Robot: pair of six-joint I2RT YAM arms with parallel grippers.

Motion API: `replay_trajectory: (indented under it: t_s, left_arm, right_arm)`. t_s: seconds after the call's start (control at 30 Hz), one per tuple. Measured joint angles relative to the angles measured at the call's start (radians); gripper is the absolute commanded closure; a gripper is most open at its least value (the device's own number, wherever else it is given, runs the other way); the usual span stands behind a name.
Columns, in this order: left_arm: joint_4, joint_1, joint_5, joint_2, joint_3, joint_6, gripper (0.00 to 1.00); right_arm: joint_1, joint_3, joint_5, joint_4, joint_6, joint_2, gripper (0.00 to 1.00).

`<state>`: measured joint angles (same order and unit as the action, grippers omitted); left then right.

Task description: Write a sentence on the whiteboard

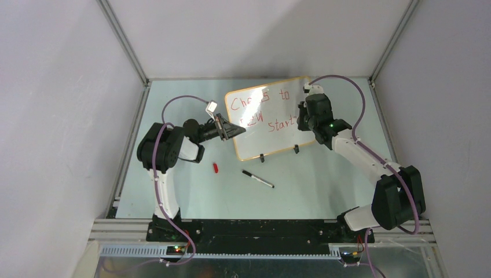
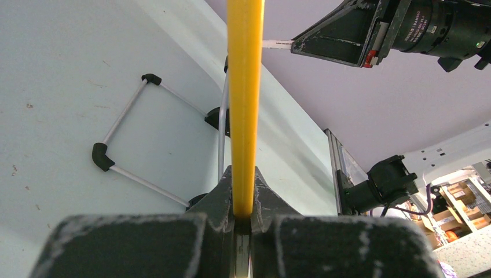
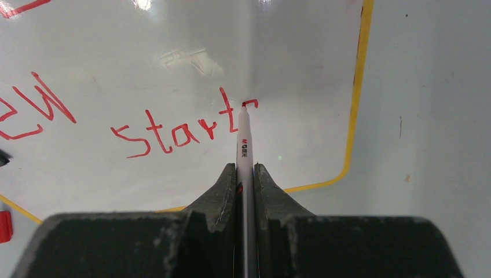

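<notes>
Right gripper (image 3: 244,171): jaws closed tight on a white-barrelled marker (image 3: 244,139), which runs forward between the fingers with its red tip touching the whiteboard (image 3: 173,46). The tip rests at a short, partial red stroke just after the word "Start" in the lower row of the sentence (image 3: 173,134), near the board's right edge. Left gripper (image 2: 243,176): jaws nearly closed and clamped on the yellow rim (image 2: 245,87) at the board's left edge, so that it hides part of the word "New" in the top view. The whiteboard sits at the middle of the table (image 1: 324,174), between the two arms, with two black clip feet (image 1: 262,157) along its near edge. A red cap (image 1: 215,168) and a dark pen (image 1: 257,178) lie on the table nearer the arm bases, apart from the board.
</notes>
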<state>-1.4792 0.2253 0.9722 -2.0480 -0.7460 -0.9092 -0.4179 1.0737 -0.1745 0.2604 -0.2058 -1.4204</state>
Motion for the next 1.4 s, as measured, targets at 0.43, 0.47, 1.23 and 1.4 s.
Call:
replay_trajectory:
  t_s: [0.43, 0.47, 1.23, 1.4]
  left_arm:
    - [0.0, 0.0, 0.0, 0.0, 0.0, 0.0, 1.0]
    - [0.0, 0.0, 0.0, 0.0, 0.0, 0.0, 1.0]
    - [0.0, 0.0, 0.0, 0.0, 0.0, 0.0, 1.0]
    - [0.0, 0.0, 0.0, 0.0, 0.0, 0.0, 1.0]
  right_arm:
    - [-0.006, 0.001, -0.002, 0.019, 0.0, 0.0, 1.0]
    - [-0.005, 0.001, -0.002, 0.019, 0.0, 0.0, 1.0]
    - [0.014, 0.0, -0.036, 0.055, -0.003, 0.0, 1.0]
    - [0.012, -0.002, -0.036, 0.063, -0.003, 0.0, 1.0]
